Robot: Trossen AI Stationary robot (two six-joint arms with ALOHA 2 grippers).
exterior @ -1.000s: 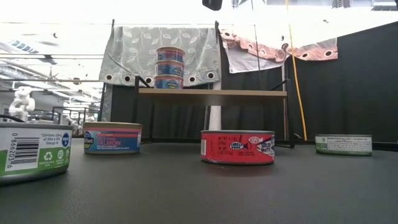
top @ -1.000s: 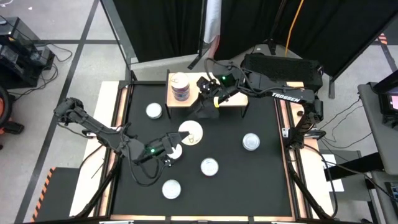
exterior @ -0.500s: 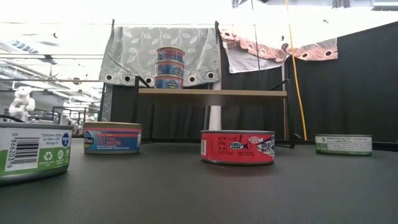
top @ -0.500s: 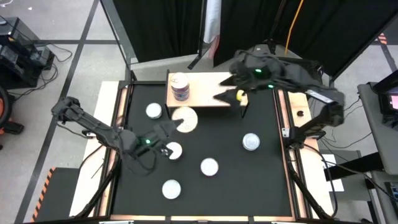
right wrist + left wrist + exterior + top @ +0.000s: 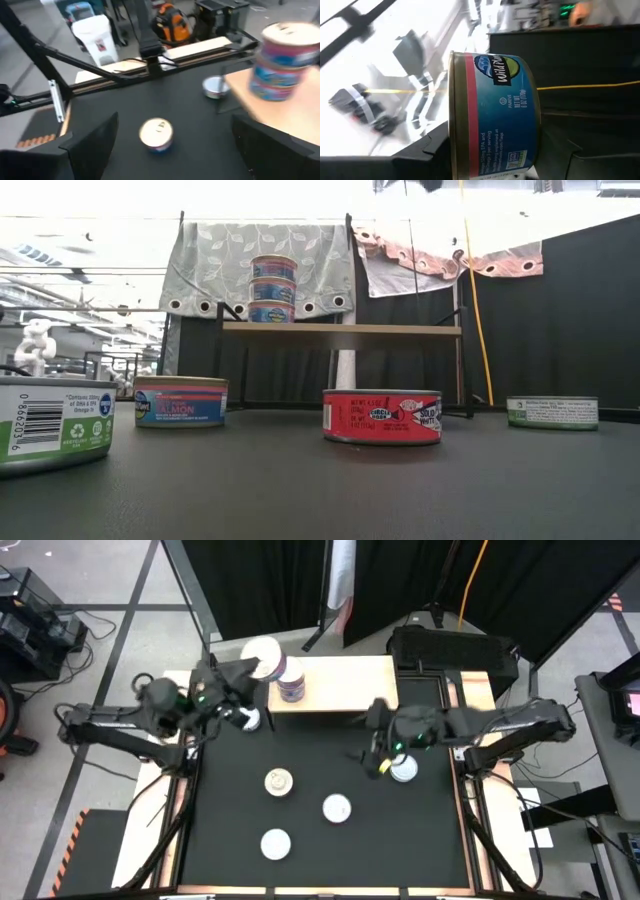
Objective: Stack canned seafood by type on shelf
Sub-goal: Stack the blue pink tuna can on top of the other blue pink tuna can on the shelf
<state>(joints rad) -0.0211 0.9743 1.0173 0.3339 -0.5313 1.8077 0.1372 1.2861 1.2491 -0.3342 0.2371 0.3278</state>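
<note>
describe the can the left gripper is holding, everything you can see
The flat round tin with a blue and red paper label is clamped in the left gripper, raised beside the stack of blue-labelled tins at the left end of the light wood shelf. Its pale lid faces up in the high view. The label reads "Wild Planet".

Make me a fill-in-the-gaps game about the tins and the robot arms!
The stack on the shelf has ___ tins. The left gripper holds one ___. The right gripper is empty and ___. The low view's middle tin has a ___ label.
Missing words: three, tin, open, red.
</note>
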